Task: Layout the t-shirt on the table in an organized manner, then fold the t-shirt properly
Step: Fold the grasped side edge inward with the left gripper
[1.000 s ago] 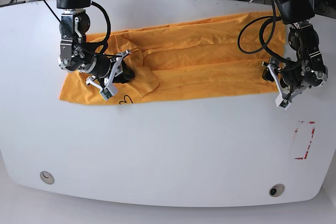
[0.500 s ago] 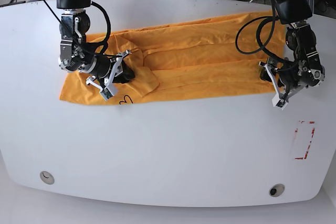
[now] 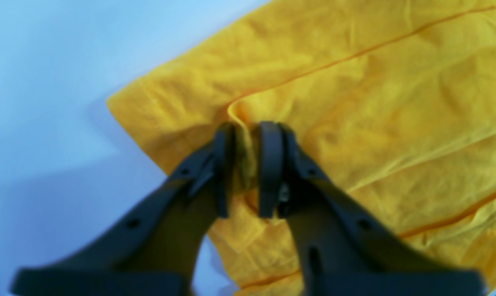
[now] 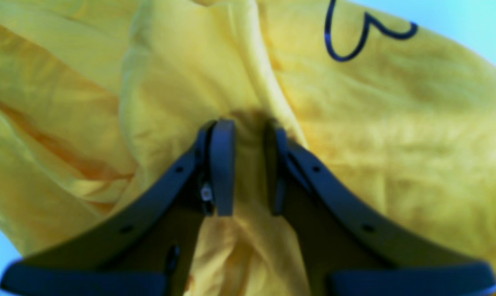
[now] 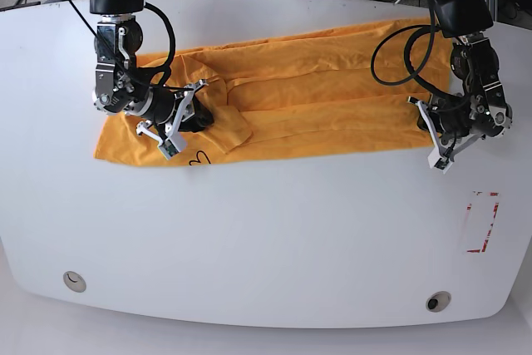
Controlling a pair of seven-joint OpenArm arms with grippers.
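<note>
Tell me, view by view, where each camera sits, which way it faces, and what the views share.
Base: high above the table, looking down at the t-shirt; both arms show, the left claw on this view's right.
Left wrist: behind the left claw, facing the shirt's edge; its fingers pinch a ridge of cloth.
Right wrist: behind the right claw, facing bunched cloth below the black script.
Shared: all three show the t-shirt; base and right wrist both show the script.
</note>
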